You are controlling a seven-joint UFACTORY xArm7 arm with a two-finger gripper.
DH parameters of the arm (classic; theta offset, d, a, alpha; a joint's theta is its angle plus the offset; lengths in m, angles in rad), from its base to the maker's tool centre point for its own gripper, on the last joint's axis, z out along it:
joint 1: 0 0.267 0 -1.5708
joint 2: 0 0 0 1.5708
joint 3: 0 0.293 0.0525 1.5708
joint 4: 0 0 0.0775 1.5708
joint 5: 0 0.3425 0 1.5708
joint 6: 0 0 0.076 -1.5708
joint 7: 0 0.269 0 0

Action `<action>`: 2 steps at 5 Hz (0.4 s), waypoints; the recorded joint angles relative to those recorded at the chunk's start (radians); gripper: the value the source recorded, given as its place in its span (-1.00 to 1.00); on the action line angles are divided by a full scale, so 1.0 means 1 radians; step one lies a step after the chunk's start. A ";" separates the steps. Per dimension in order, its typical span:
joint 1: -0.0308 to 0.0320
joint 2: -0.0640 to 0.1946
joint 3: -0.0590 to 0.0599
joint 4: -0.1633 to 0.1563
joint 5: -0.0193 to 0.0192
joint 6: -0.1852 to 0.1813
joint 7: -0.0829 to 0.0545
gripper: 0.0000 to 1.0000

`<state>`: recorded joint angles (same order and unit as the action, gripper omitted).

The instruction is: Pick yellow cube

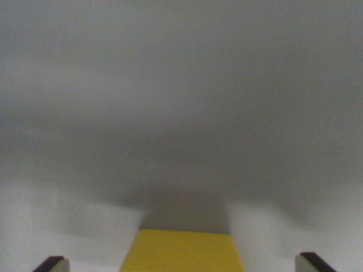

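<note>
The yellow cube [181, 251] lies at the bottom middle of the wrist view, its top face cut off by the lower edge. My gripper [181, 265] is open: one dark fingertip [52, 264] shows at the bottom left and the other at the bottom right, both well apart from the cube's sides. The cube sits between them, untouched. It rests on a blurred grey-white surface [181, 113], with a dark shadow just behind it.
</note>
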<state>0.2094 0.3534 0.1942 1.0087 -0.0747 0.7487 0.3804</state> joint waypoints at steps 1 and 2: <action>0.0049 0.007 0.004 -0.012 -0.0011 -0.018 0.009 -1.00; 0.0049 0.007 0.004 -0.012 -0.0011 -0.018 0.009 -1.00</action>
<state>0.2143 0.3603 0.1984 0.9964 -0.0758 0.7307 0.3889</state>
